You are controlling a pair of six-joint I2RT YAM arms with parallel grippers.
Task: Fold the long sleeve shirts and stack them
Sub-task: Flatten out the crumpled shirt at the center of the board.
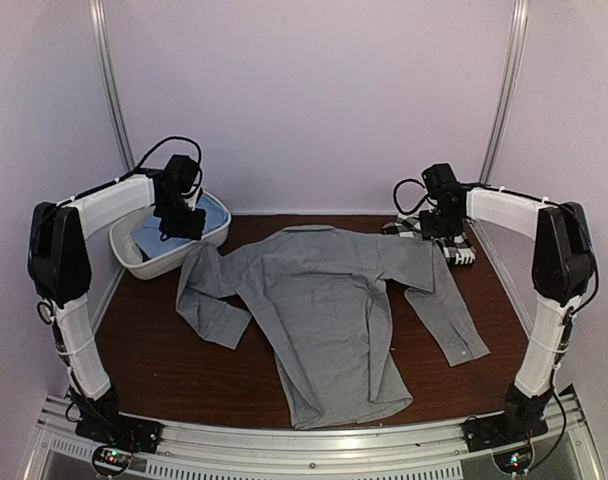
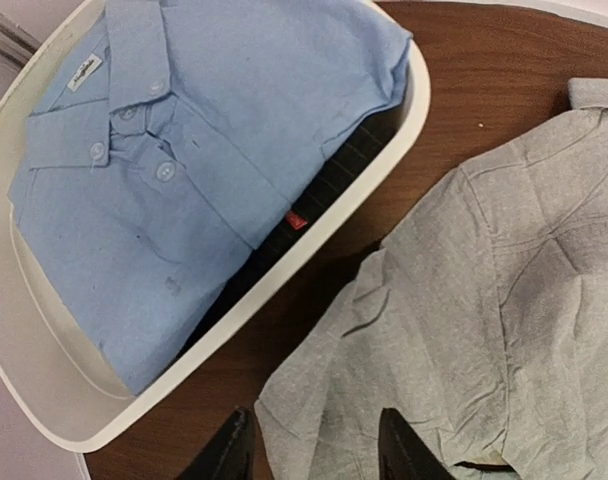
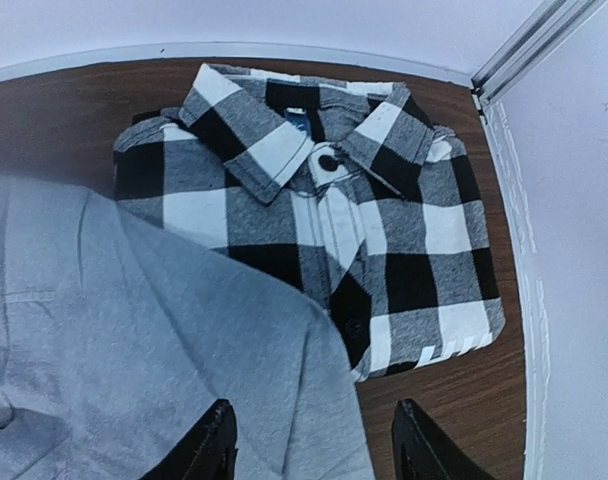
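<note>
A plain grey long sleeve shirt (image 1: 329, 310) lies spread flat in the middle of the table, collar at the far side and both sleeves out. A folded light blue shirt (image 2: 184, 150) sits in the white tub (image 2: 44, 380) at the back left. Against the back right corner lies a folded black-and-white checked shirt (image 3: 384, 220). My left gripper (image 2: 316, 415) hovers open over the bend in the grey shirt's left sleeve, beside the tub. My right gripper (image 3: 313, 405) is open over the bend in the right sleeve, whose edge overlaps the checked shirt. Neither holds cloth.
Something dark with a small red tag (image 2: 296, 222) lies under the blue shirt in the tub (image 1: 134, 262). White walls and metal posts (image 1: 109, 80) close in the table on three sides. The right wall runs close to the checked shirt (image 1: 464, 250).
</note>
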